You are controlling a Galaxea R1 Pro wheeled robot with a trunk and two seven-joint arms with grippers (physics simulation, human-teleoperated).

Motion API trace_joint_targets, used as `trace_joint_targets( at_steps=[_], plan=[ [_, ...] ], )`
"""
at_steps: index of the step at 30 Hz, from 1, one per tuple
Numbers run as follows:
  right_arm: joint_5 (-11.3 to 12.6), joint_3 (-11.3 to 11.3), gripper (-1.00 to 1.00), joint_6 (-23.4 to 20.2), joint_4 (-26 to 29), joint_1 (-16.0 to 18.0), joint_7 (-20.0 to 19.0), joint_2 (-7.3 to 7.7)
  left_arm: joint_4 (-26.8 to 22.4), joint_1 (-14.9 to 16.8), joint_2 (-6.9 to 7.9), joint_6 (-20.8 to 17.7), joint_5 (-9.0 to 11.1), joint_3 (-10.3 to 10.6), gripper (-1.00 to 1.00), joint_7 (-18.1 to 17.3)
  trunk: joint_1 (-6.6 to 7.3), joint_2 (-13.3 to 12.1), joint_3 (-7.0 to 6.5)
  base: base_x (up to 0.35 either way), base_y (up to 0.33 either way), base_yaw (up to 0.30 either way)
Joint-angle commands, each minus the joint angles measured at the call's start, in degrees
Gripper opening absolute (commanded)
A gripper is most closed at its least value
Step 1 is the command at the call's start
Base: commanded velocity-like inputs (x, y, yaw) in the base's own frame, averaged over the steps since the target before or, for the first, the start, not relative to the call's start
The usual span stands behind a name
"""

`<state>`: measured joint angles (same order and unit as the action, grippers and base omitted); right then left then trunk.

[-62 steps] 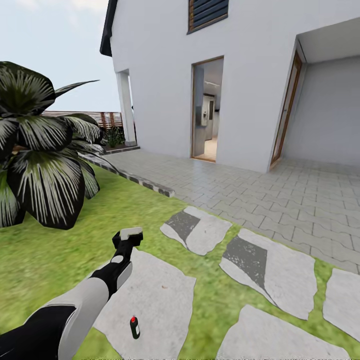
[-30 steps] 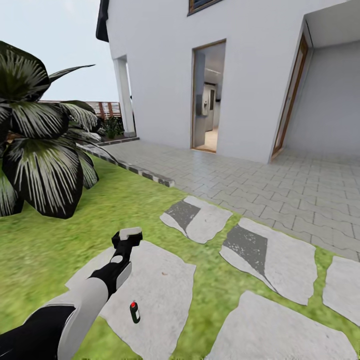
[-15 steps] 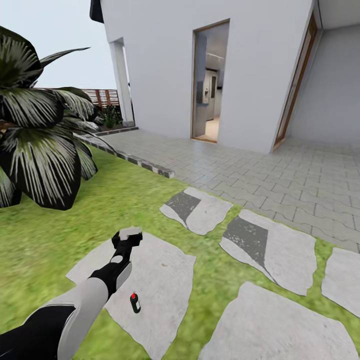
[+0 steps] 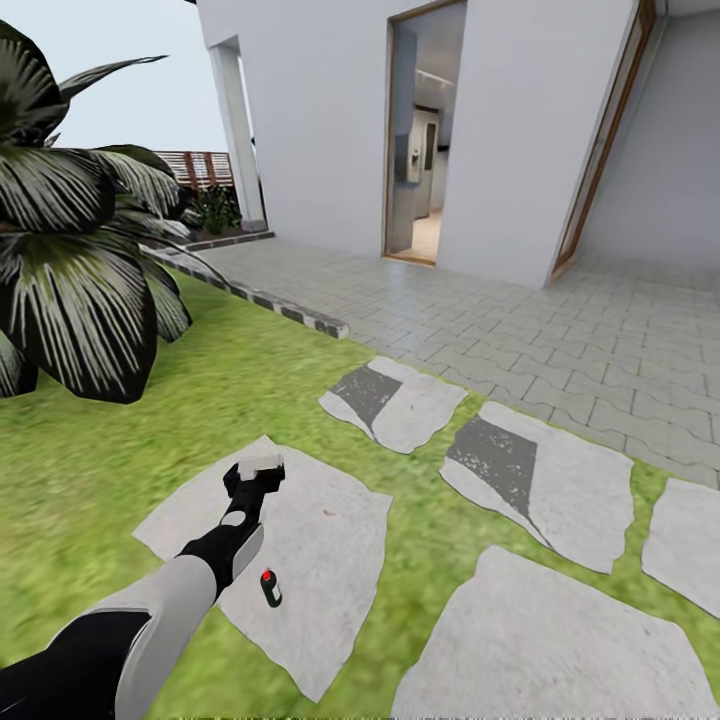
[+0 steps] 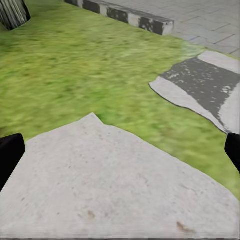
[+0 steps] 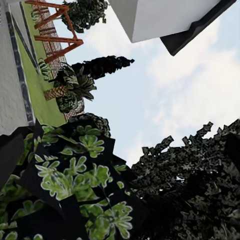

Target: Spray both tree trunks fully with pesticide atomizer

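Observation:
The pesticide atomizer (image 4: 270, 588), small and dark with a red dot on top, lies on a grey stepping stone (image 4: 320, 560) in the garden lawn (image 4: 90, 470). My left gripper (image 4: 262, 465) hovers over the same stone, a little beyond the atomizer and to its left. In the left wrist view the left gripper (image 5: 120, 152) is open, its black fingertips (image 5: 9, 157) wide apart over stone and grass. The right gripper (image 6: 120, 152) points up at sky and foliage, with dark fingertips (image 6: 10, 155) at the picture's edges and nothing between them. The two trees and their trunks are out of view.
A big dark palm-like plant (image 4: 70, 260) stands at the left on the grass. Several more stepping stones (image 4: 540, 490) lead right. A stone kerb (image 4: 290, 318) borders a paved patio (image 4: 560, 340) before the white house with an open doorway (image 4: 420, 140). A wooden playset (image 6: 52, 30) shows far off.
The camera has moved forward and tilted down, so house and plant slid up in the picture. The atomizer now sits higher, closer to my left forearm. The left arm's pose is unchanged.

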<state>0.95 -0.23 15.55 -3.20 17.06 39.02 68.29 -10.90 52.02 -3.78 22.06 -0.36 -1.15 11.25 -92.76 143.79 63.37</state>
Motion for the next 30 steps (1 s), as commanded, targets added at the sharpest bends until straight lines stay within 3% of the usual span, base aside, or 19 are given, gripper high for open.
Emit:
trace_joint_targets(
  at_steps=[1, 13, 16, 17, 19, 24, 26, 30],
  plan=[
    [0.01, -0.04, 1.0, 0.0, 0.0, -0.01, 0.0, 0.0, 0.0, 0.01, 0.0, 0.0, 0.0, 0.01, 1.0, 0.0, -0.02, 0.02, 0.23, 0.0, 0.0, 0.0],
    [0.03, -0.04, 1.0, 0.0, -0.05, -0.01, -0.08, 0.0, -0.02, 0.01, 0.0, 0.0, -0.02, 0.01, 1.0, 0.0, -0.33, 0.18, 2.89, 0.0, 0.0, 0.0],
    [1.76, -0.68, 1.0, 0.0, -0.08, -0.01, -3.89, 0.02, -0.01, 0.01, 0.0, 0.0, 0.0, 0.01, 1.0, 0.0, -0.41, 0.22, 3.55, 0.0, 0.0, 0.0],
    [3.04, -1.22, 1.0, 0.0, -0.07, -0.01, -6.13, 0.03, -0.01, 0.0, 0.0, 0.0, 0.0, 0.01, 1.0, 0.0, -0.44, 0.23, 3.77, 0.0, 0.0, 0.0],
    [12.14, -4.53, 1.0, -0.99, 0.06, -0.01, -18.3, 0.11, -0.04, -0.01, 0.0, 0.0, 0.0, 0.01, 1.0, 0.0, -0.49, 0.26, 4.22, 0.0, 0.0, 0.0],
    [22.35, -6.93, 1.0, -4.0, 1.79, -0.01, -30.13, 0.41, -0.03, 0.01, 0.0, 0.0, -0.01, 0.01, 1.0, 0.0, -0.62, 0.33, 5.32, 0.0, 0.0, 0.0],
    [24.31, -7.41, 1.0, -4.66, 3.47, -0.01, -34.73, 0.45, -0.03, 0.01, 0.0, 0.0, 0.0, 0.01, 1.0, 0.0, -0.67, 0.35, 5.77, 0.0, 0.0, 0.0],
    [25.63, -7.73, 1.0, -5.1, 4.86, -0.01, -37.94, 0.44, -0.04, 0.01, 0.0, 0.0, 0.0, 0.01, 1.0, 0.0, -0.77, 0.41, 6.65, 0.0, 0.0, 0.0]
  ],
)
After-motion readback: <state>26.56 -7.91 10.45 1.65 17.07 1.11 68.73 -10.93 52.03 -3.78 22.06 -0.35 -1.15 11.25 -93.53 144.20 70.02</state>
